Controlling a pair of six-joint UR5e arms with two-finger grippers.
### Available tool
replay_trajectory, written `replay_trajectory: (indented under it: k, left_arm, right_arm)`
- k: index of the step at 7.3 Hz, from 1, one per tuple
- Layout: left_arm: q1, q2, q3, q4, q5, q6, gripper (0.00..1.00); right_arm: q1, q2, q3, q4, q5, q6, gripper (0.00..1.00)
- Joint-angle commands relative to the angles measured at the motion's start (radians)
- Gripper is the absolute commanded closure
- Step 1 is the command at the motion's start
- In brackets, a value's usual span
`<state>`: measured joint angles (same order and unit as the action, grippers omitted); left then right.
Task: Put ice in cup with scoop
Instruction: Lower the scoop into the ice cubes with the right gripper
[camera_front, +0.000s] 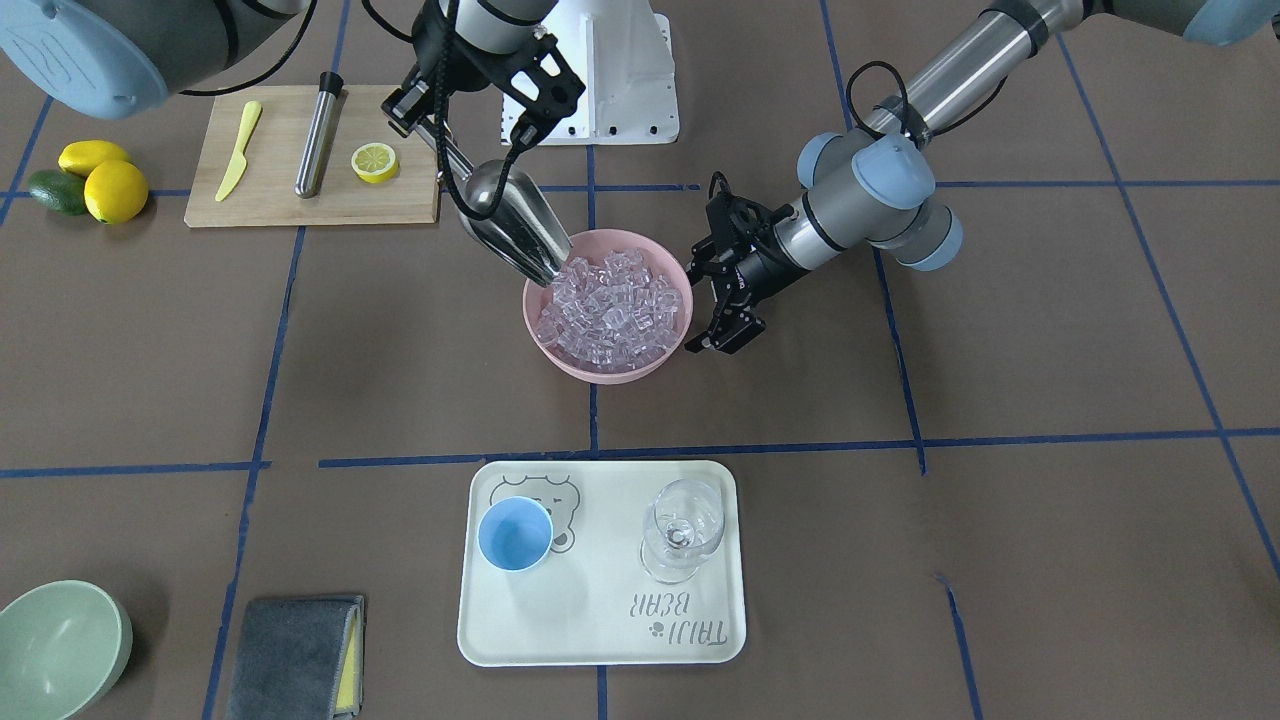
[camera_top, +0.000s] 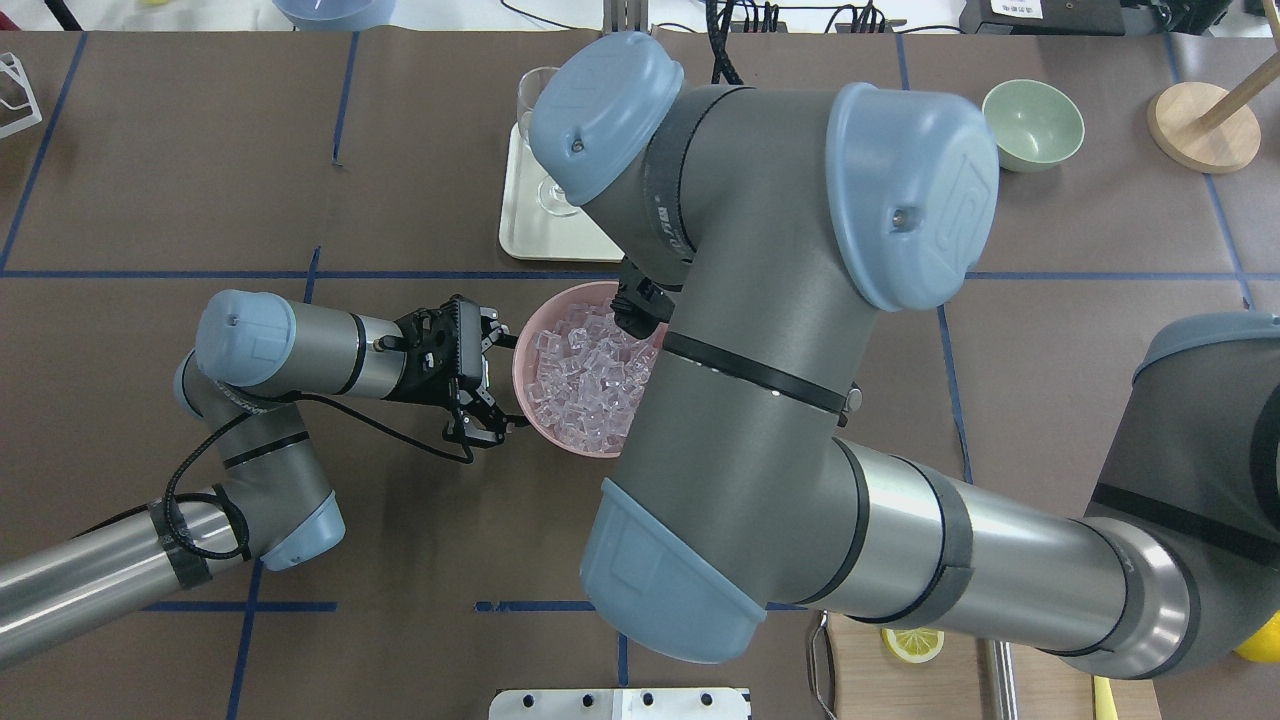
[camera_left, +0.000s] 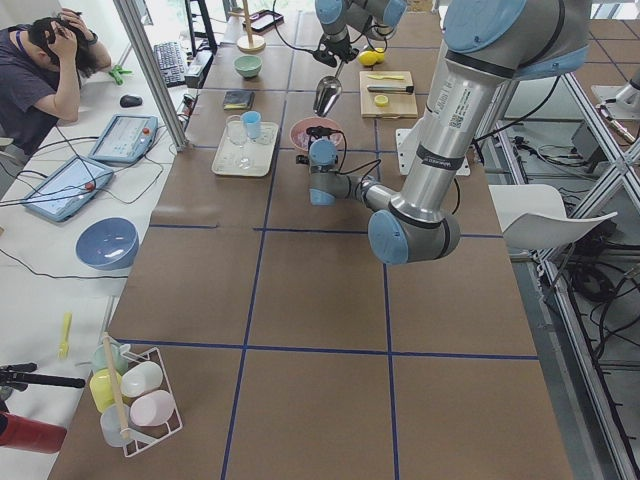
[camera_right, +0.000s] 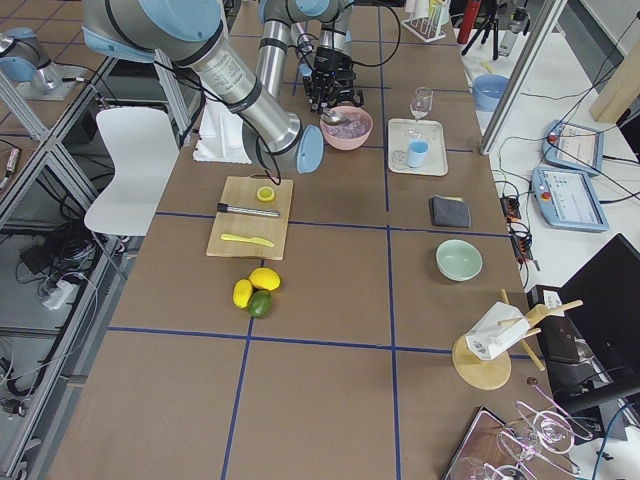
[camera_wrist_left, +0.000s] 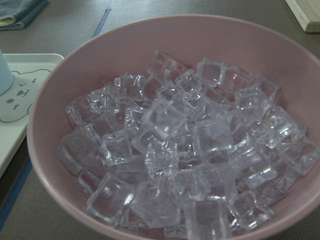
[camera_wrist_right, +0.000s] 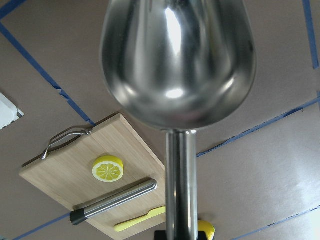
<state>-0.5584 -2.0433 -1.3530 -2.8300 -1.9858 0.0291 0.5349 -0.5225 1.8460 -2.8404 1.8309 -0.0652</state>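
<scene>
The ice is a heap of clear cubes that fills a pink bowl at the table's middle; it also fills the left wrist view. My right gripper is shut on the handle of the steel scoop. The scoop tilts down with its tip at the bowl's rim, against the ice. The right wrist view shows the trough close up. My left gripper is open and empty beside the bowl's other side, as the overhead view also shows. The light-blue cup stands upright on a white tray.
A clear wine glass stands on the tray beside the cup. A cutting board holds a yellow knife, a steel cylinder and a lemon half. Lemons and an avocado lie beyond it. A green bowl and a grey cloth are at the operators' edge.
</scene>
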Motion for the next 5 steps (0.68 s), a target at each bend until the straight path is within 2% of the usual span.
replay_trajectory:
  k: [1,2,5]
  left_arm:
    - [0.000,0.000,0.000,0.000,-0.001,0.000,0.00]
    - [0.000,0.000,0.000,0.000,-0.001,0.000,0.00]
    - [0.000,0.000,0.000,0.000,-0.001,0.000,0.00]
  right_arm:
    - [-0.006,0.044,-0.081,0.003,-0.001,-0.001,1.00]
    - [-0.016,0.062,-0.138,0.004,-0.001,-0.001,1.00]
    - [-0.043,0.064,-0.160,0.006,-0.027,0.001,1.00]
